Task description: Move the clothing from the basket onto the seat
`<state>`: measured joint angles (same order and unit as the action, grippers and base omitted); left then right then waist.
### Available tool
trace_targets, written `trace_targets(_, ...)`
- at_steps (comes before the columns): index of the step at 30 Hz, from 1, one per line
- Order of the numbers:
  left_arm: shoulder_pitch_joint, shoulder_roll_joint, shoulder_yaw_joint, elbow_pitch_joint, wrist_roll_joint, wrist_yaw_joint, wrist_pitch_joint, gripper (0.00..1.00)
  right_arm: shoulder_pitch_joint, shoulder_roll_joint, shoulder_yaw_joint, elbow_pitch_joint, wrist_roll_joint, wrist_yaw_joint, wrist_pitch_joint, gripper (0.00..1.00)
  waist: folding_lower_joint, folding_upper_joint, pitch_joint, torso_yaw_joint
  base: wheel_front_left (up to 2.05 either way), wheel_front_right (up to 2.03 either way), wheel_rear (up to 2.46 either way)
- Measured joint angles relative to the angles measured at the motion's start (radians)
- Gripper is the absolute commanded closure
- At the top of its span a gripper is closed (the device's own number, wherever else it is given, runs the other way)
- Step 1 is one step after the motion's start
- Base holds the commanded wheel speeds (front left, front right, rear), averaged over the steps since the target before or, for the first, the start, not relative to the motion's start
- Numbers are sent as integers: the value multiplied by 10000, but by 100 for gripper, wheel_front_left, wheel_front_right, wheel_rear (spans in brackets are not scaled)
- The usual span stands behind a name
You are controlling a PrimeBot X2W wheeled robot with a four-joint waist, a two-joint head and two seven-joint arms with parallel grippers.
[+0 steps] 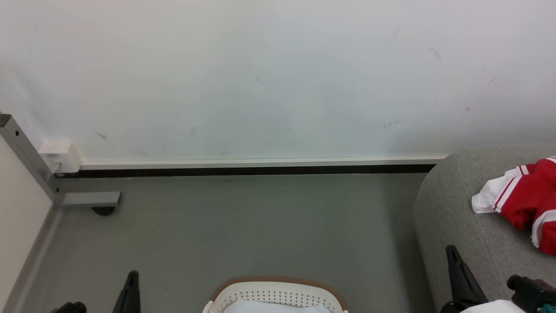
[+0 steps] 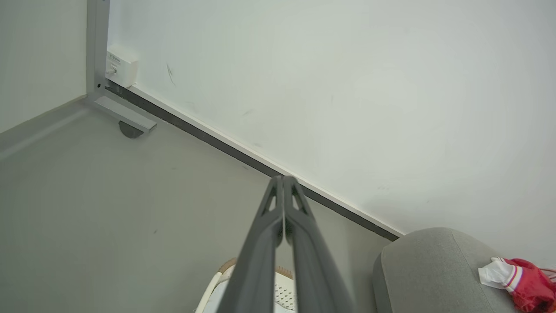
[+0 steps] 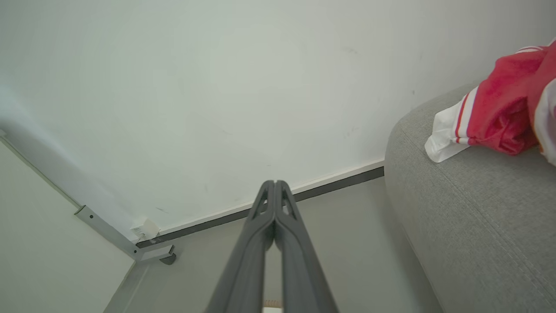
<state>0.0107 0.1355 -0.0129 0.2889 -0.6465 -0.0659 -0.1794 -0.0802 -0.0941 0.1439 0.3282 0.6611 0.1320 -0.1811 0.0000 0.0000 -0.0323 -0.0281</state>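
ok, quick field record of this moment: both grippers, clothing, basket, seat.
left gripper: shut, nothing between the fingers
right gripper: shut, nothing held, raised beside the seat's rounded end
clothing: red with white stripes, crumpled, lying on the seat
seat: grey couch, to the robot's right
basket: on the floor, centre front, far end in head view
basket contents: pale cloth; no red in the visible part

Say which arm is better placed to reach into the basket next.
Left, probably: the left gripper hangs nearer the basket over the floor; the right gripper sits by the seat.
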Motion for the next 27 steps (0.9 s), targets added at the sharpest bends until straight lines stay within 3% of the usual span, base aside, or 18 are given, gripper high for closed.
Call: trace_targets(27,-372,-301,414,-134,-3306,-217,1007,100,-24,119,-876,-282,3358,-2,1011,100,0,0,88,70,0,0,0)
